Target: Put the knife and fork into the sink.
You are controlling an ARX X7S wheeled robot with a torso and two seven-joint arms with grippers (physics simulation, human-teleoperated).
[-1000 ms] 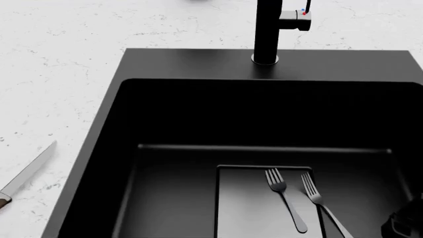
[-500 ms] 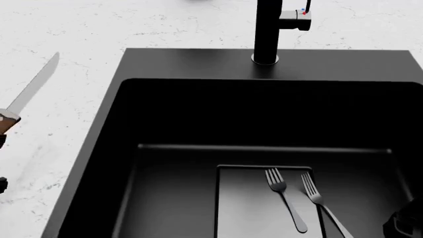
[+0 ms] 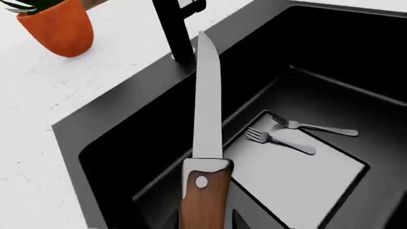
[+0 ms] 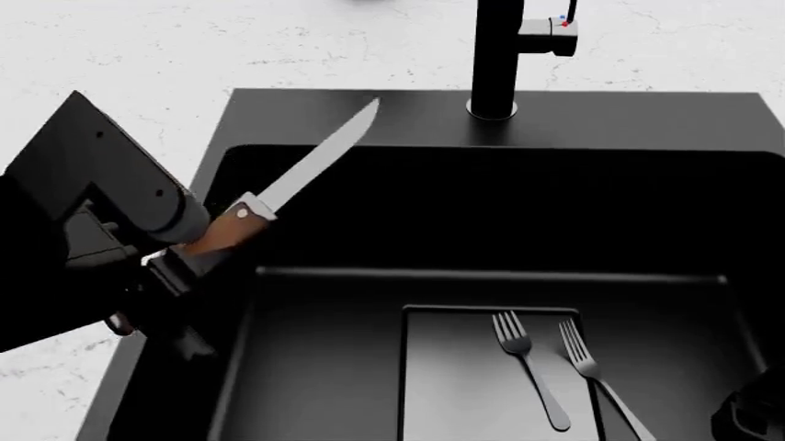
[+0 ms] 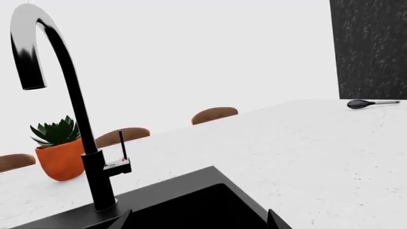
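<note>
The knife [image 4: 312, 161] has a silver blade and a reddish-brown handle [image 3: 203, 200]. My left gripper [image 4: 202, 250] is shut on that handle and holds the knife in the air over the left side of the sink [image 4: 356, 115]. The blade [image 3: 207, 95] points towards the black faucet [image 3: 175, 28]. Two forks [image 4: 530, 367] [image 4: 595, 372] lie side by side on the grey bottom plate [image 4: 460, 386] of the basin. They also show as the forks [image 3: 279, 140] [image 3: 315, 128] in the left wrist view. My right gripper [image 5: 197, 224] is open at the sink's near right corner, with nothing between its fingers.
The black faucet [image 4: 497, 55] rises from the sink's back rim. An orange pot with a green plant [image 5: 59, 152] stands on the white counter behind it. A dark spoon-like utensil [image 5: 372, 102] lies far off on the counter. Part of my right arm [image 4: 751, 413] shows at the sink's near right corner.
The knife has been lifted off the counter at the left and carried right, over the sink's left side. My left arm has come into the head view. The forks have not moved.
</note>
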